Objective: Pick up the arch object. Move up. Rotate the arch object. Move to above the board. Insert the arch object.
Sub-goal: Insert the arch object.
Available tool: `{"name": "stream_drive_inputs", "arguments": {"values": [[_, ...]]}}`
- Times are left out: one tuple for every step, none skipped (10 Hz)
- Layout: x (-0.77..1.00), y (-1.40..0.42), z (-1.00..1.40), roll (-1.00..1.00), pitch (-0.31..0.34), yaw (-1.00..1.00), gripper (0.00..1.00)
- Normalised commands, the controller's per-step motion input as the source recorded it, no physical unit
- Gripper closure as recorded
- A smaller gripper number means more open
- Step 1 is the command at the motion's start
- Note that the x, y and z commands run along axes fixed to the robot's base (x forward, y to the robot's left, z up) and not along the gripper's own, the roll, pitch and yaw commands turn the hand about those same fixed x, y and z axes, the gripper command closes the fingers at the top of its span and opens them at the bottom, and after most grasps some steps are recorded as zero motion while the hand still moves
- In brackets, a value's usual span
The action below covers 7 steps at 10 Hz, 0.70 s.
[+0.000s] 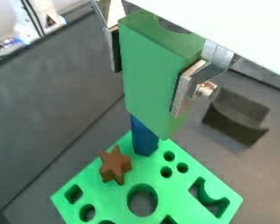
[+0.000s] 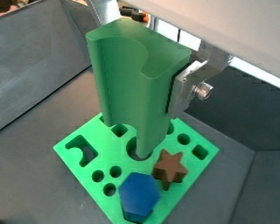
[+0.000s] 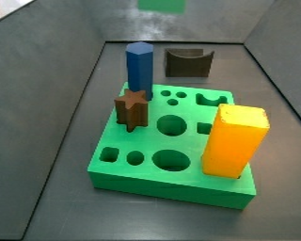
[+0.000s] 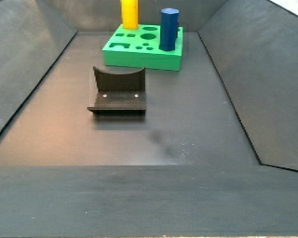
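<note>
My gripper (image 1: 150,70) is shut on a tall bright green block (image 1: 149,83) with a half-round groove running down one side; this is the arch object. It also shows in a wrist view (image 2: 129,83), held upright between the silver fingers (image 2: 185,91). It hangs above the green board (image 1: 94,188), which also shows in a wrist view (image 2: 108,194) and in both side views (image 3: 166,184) (image 4: 145,58). In a side view only the block's lower end (image 3: 160,4) shows at the frame's upper edge. The gripper is out of the other side view.
A blue peg (image 3: 138,66), a brown star block (image 3: 132,108) and a yellow block (image 3: 233,139) stand in the board. The dark fixture (image 4: 118,90) stands on the floor beside the board. Grey sloping walls enclose the floor.
</note>
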Motion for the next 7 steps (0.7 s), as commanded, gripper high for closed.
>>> {"name": "stream_drive_inputs", "arguments": {"values": [[1.0, 0.01, -0.59, 0.02, -0.003, -0.12, 1.0], [1.0, 0.01, -0.79, 0.05, -0.019, -0.11, 1.0], [1.0, 0.09, -0.78, 0.01, -0.009, -0.08, 1.0], [1.0, 0.0, -0.55, 0.0, 0.0, -0.02, 1.0], [1.0, 0.0, -0.48, 0.0, 0.0, -0.01, 1.0], [1.0, 0.0, -0.52, 0.0, -0.016, -0.02, 1.0], [1.0, 0.03, -0.67, 0.0, -0.04, -0.05, 1.0]]}}
